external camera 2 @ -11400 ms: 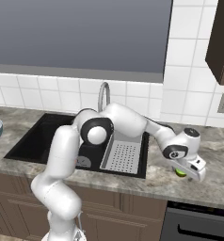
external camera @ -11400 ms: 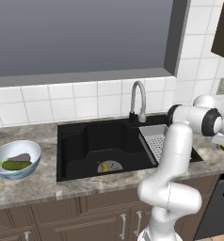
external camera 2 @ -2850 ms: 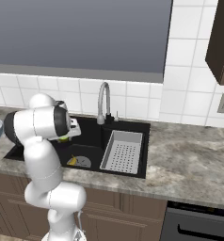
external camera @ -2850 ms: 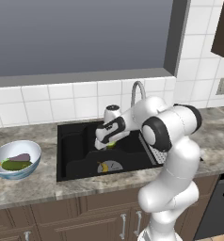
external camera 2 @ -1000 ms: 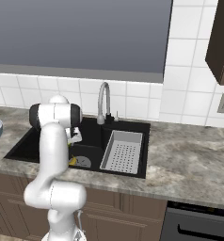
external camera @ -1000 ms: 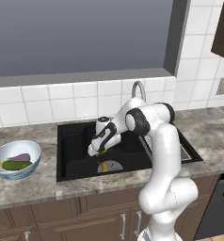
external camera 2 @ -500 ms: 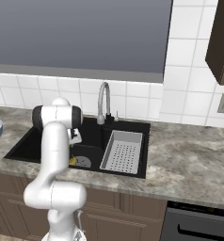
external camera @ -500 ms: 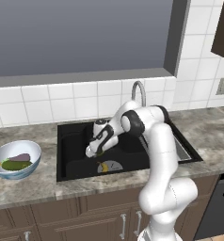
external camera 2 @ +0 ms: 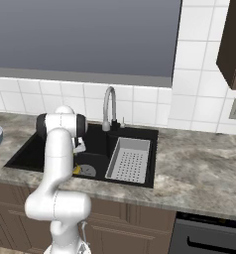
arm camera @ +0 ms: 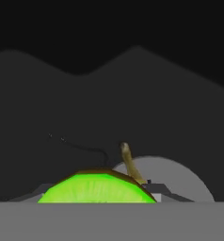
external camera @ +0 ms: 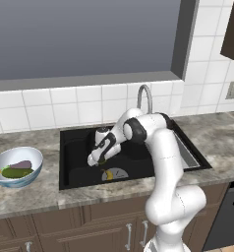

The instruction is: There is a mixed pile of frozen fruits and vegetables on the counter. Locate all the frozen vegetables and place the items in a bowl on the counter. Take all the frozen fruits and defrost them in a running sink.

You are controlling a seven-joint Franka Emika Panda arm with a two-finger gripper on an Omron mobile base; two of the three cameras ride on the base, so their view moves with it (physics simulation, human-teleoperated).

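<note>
Kiwi half: bright green with brown skin, pinched between the fingers of the gripper [external camera: 100, 161]; in the hand view it sits right at the fingertips, low inside the sink [external camera: 72, 176].
Gripper state: closed on the kiwi, jaws partly apart to fit its width.
Why held there: the kiwi hangs just above the basin floor near the drain [external camera: 117, 173], which looks like a setup for letting it go gently rather than dropping it from height.
Banana [external camera: 108, 175]: small, yellow, already lying by the drain; its stem end [arm camera: 129, 162] pokes up just behind the lime in the hand view.
Bowl [external camera: 19, 181]: on the counter [external camera: 35, 199] left of the sink, holding the dark green cucumber [external camera: 14, 172] and the grey-purple eggplant [external camera: 21, 165], so the vegetable half appears done.
Faucet [external camera 2: 108, 107]: chrome, arched over the basin; no water stream can be made out.
Change from earlier: about eleven seconds ago the arm reached far right over the counter; three seconds ago it was above the sink, and over the last second the hand has sunk lower and slightly leftward into the basin. Bowl and banana have not shifted.
Likely remaining: release the kiwi, then get the water running.
</note>
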